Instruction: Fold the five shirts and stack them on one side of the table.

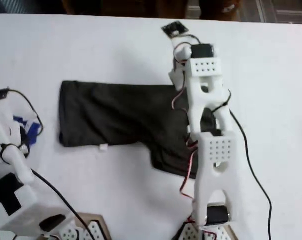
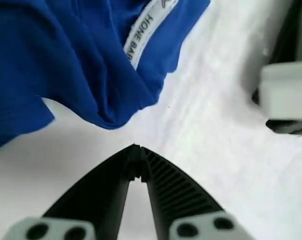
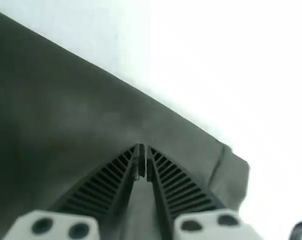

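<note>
A black shirt [image 1: 116,115] lies spread flat on the white table [image 1: 271,75], with one sleeve toward the front. My right arm stretches over the shirt's right part. The right gripper [image 3: 140,152] is shut, its tips just above the black shirt [image 3: 66,125] near the edge by the shirt's corner. I cannot tell whether cloth is pinched between them. A crumpled blue shirt [image 1: 27,131] lies at the table's left edge under my left arm. The left gripper [image 2: 136,150] is shut over bare table, right beside a fold of the blue shirt [image 2: 66,60] and holding nothing.
A small black square camera board is mounted on my right arm. Black cables [image 1: 251,165] trail across the table from both arms. The arm bases [image 1: 98,227] stand at the front edge. A grey-white arm part [image 2: 286,97] is close to the left gripper.
</note>
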Motion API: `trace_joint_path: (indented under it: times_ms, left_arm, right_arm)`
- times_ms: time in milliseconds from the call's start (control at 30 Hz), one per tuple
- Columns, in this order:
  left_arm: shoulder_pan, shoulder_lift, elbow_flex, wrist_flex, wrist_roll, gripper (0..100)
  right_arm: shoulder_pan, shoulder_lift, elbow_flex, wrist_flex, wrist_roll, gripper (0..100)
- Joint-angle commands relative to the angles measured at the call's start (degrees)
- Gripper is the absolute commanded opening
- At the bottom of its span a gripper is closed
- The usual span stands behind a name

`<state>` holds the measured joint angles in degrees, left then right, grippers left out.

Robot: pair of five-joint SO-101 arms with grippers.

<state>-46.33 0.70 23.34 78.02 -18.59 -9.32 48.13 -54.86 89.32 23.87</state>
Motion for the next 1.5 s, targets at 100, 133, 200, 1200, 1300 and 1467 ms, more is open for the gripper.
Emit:
trace_joint_path:
  times_ms: [100, 133, 200, 1200, 1300, 1467]
  left_arm:
    - [0.53, -2.37, 4.35, -3.43, -0.09, 2]
    - [0.53, -2.37, 4.7, -3.43, -0.09, 2]
    - [0.53, -2.37, 5.14, -3.43, -0.09, 2]
    - [4.31, -2.37, 5.41, -2.73, 2.29, 2]
    - [4.31, -2.37, 5.41, -1.67, 2.29, 2]
    - [4.31, -2.37, 5.41, -0.26, 2.29, 2]
  right_arm:
    - [2.51, 2.86, -0.79, -4.26, 0.09, 1.9]
    - [2.95, 2.86, -0.88, -4.26, -0.26, 1.9]
    - [3.65, 2.07, -0.88, -4.26, -0.35, 1.9]
    - [10.15, 5.85, -6.07, -5.58, -0.35, 1.9]
    - [10.77, 5.23, -6.51, -2.42, -0.35, 1.9]
    - [10.15, 2.68, -13.45, 7.6, -0.35, 1.9]
